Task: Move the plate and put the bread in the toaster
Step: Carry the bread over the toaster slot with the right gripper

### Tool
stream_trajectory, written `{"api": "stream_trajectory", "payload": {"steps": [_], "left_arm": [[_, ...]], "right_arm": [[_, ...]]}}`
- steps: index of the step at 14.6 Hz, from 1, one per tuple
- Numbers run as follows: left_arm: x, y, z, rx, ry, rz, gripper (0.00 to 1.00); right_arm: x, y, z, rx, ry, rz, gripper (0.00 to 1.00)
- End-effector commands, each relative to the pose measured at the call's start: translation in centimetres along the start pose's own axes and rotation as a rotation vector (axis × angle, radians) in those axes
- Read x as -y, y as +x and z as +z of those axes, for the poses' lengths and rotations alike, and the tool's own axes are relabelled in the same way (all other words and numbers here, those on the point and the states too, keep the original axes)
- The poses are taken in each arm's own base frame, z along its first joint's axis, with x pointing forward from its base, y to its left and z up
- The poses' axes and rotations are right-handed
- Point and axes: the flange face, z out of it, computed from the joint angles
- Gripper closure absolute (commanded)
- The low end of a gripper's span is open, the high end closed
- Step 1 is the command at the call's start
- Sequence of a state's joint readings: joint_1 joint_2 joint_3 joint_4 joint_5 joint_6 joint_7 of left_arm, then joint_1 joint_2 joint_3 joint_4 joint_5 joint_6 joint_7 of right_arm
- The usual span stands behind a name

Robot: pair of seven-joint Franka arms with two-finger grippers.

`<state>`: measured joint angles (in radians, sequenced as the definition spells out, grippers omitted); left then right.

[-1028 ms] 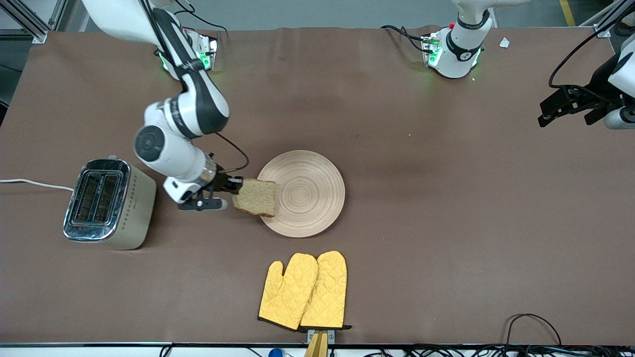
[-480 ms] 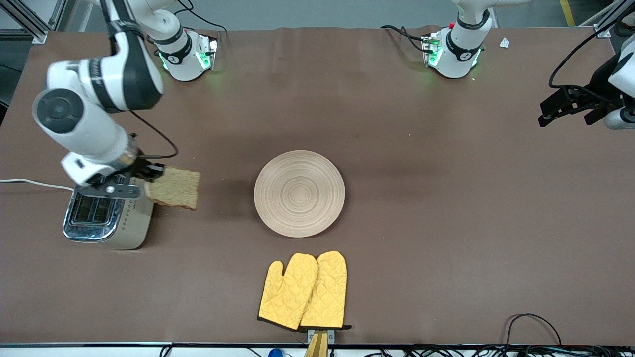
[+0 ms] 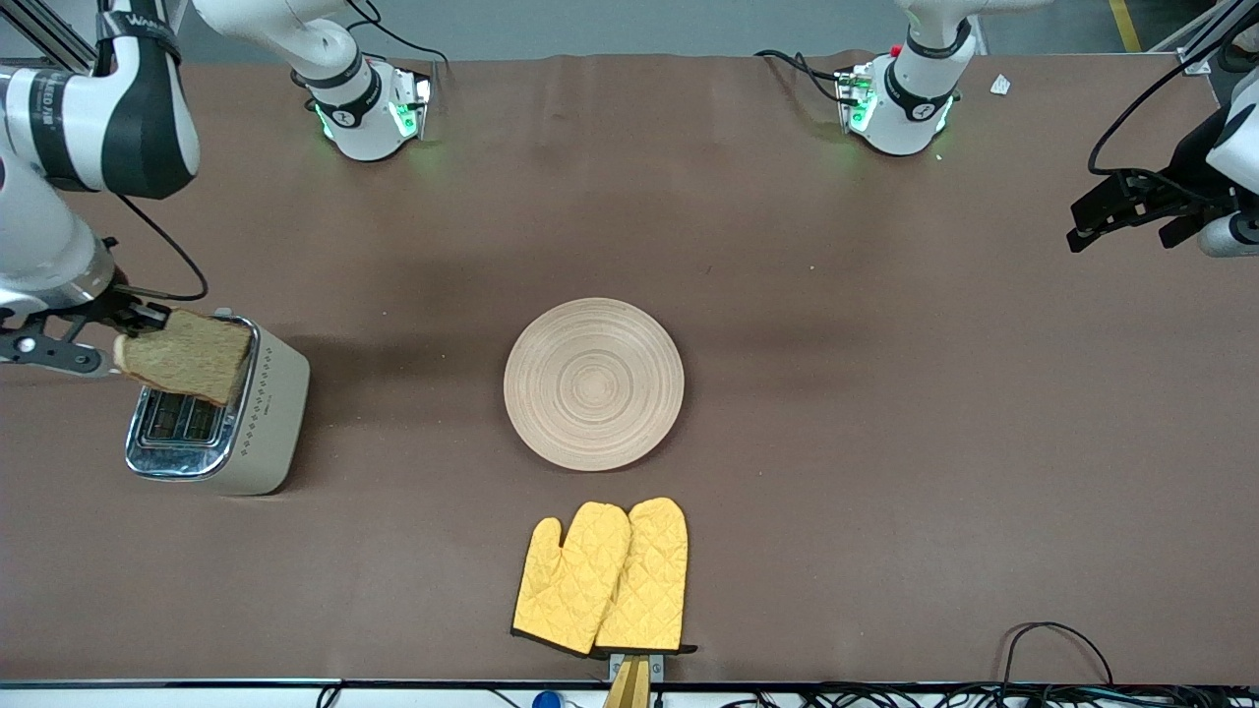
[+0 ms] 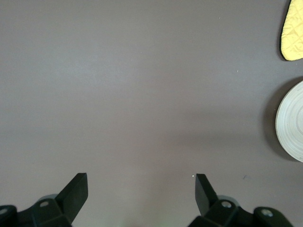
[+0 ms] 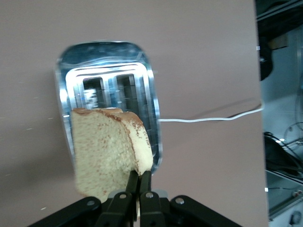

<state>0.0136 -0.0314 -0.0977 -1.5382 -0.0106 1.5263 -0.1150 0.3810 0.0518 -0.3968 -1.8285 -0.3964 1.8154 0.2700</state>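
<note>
— Where's the bread [image 3: 183,357]?
— Clenched in the right gripper [image 5: 138,185], up over the toaster [image 3: 218,413], above its slots.
— And the left gripper [image 4: 141,191]?
— Released, waiting over bare bench [image 3: 885,442], well apart from the toaster.
— The plate [image 3: 593,383]?
— Mid-bench, toward the left arm's end from the toaster.

The worktop [image 3: 885,442] is plain brown. The plate [image 3: 594,383] is pale beige wood with concentric rings. The bread [image 3: 187,356] is speckled brown with darker crust. The toaster [image 3: 266,423] is cream, diamond-dotted on its side, chrome-topped, with a white cord [image 5: 208,119]. The oven mitts [image 3: 602,577] are quilted yellow, black-edged.
</note>
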Motion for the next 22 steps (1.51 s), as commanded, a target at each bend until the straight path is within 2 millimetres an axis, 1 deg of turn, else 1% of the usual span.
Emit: {"api": "stream_trajectory", "payload": {"steps": [1,5,7,10,12,15,17,22], "left_arm": [[0.3,-0.3,-0.8,-0.011,0.012,0.010,0.00],[0.3,-0.3,-0.8,-0.011,0.013,0.012,0.00],[0.4,-0.3,-0.8,-0.011,0.013,0.010,0.00],[0.3,-0.3,-0.8,-0.011,0.013,0.012,0.00],[0.3,-0.3,-0.9,-0.013,0.013,0.012,0.00],[0.3,-0.3,-0.9,-0.013,0.013,0.012,0.00],[0.3,-0.3,-0.9,-0.013,0.013,0.012,0.00],[0.3,-0.3,-0.9,-0.014,0.013,0.012,0.00]], "right_arm": [[-0.3,-0.5,0.1,-0.018,-0.068,-0.001,1.00],[-0.3,0.0,-0.3,-0.056,-0.131,0.007,1.00],[-0.1,0.2,-0.3,-0.068,-0.133,0.002,1.00],[0.6,0.7,0.5,-0.072,-0.149,-0.014,1.00],[1.5,1.0,1.4,-0.066,-0.169,-0.032,1.00],[2.3,1.3,2.0,-0.070,-0.171,-0.044,1.00],[3.1,1.5,3.0,-0.065,-0.177,-0.057,1.00],[3.7,1.9,3.8,-0.064,-0.182,-0.065,1.00]]}}
